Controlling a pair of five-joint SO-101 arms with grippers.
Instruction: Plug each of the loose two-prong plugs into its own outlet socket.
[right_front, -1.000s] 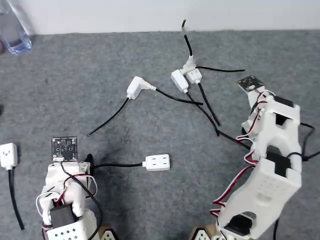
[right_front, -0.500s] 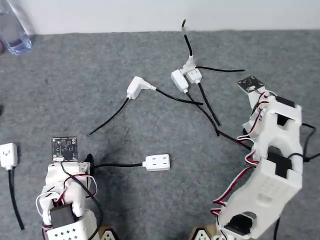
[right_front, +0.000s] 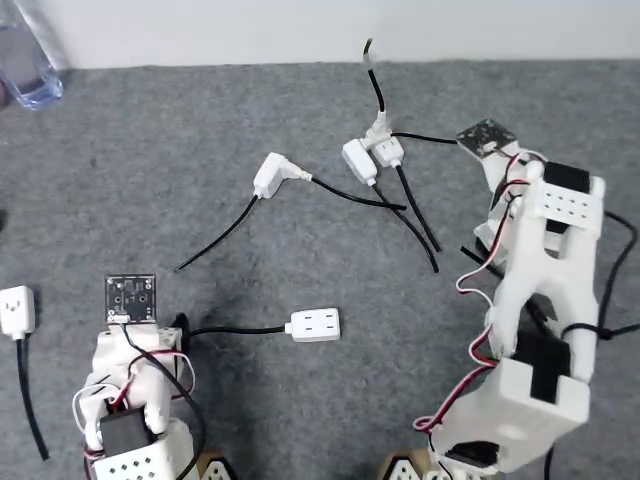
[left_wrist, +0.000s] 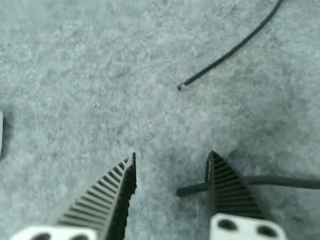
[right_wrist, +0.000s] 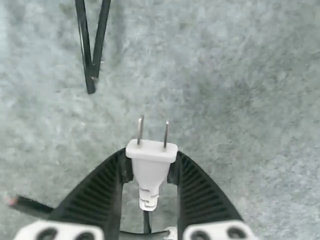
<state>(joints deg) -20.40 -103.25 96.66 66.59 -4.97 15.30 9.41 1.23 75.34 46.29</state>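
Observation:
My right gripper (right_wrist: 150, 167) is shut on a white two-prong plug (right_wrist: 150, 159), prongs pointing away from the wrist, held above the grey carpet. In the high view the right arm (right_front: 545, 250) stands at the right, just right of a cluster of white plugs (right_front: 368, 153). A white angled plug (right_front: 270, 175) sits in an outlet at mid-table. A white outlet socket (right_front: 314, 324) on a black cord lies to the right of the left arm (right_front: 130, 390). Another outlet (right_front: 16, 309) sits at the far left edge. My left gripper (left_wrist: 171, 159) is open over the end of a black cord.
Black cords (right_front: 410, 215) cross the carpet between the plug cluster and the right arm. A loose cord end (left_wrist: 180, 87) lies ahead of the left gripper, and another cord (left_wrist: 280, 181) runs under one finger. A clear bottle (right_front: 25, 60) stands at the back left corner.
The right arm has risen, with only a little level movement, carrying its plug. The left arm has stayed put.

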